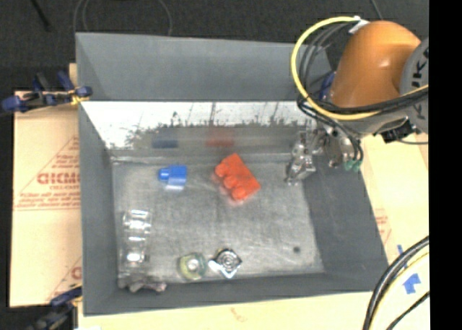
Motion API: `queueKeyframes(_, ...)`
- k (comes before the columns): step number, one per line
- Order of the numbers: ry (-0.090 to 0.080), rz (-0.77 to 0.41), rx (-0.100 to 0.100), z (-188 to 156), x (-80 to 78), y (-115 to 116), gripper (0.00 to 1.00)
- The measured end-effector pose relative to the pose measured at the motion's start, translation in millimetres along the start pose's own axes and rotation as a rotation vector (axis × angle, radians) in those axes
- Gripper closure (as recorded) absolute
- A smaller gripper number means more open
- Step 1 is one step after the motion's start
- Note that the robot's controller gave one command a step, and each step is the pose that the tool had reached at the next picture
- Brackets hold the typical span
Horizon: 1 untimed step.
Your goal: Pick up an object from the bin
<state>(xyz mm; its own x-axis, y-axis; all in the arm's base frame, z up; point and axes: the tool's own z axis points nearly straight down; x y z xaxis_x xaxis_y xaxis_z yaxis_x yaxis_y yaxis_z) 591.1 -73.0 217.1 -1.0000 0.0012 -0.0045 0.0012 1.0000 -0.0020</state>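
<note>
Currently our gripper (302, 159) hangs near the bin's (348, 213) right wall, apart from the red block (237, 177) lying mid-bin. We cannot tell whether it is spread. Descending here, we risk striking the wall and closing on nothing.

One camera looks down on the grey bin (346, 206) from above and slightly from its near side, so the far wall (188, 68) shows broad. It stands back enough to frame the whole bin, the arm (375, 68) at right.
</note>
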Motion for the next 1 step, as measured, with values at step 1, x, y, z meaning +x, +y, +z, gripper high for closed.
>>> queueKeyframes(1, 0.007, 0.178, -0.003, 92.4, -11.2, 14.2, 1.0)
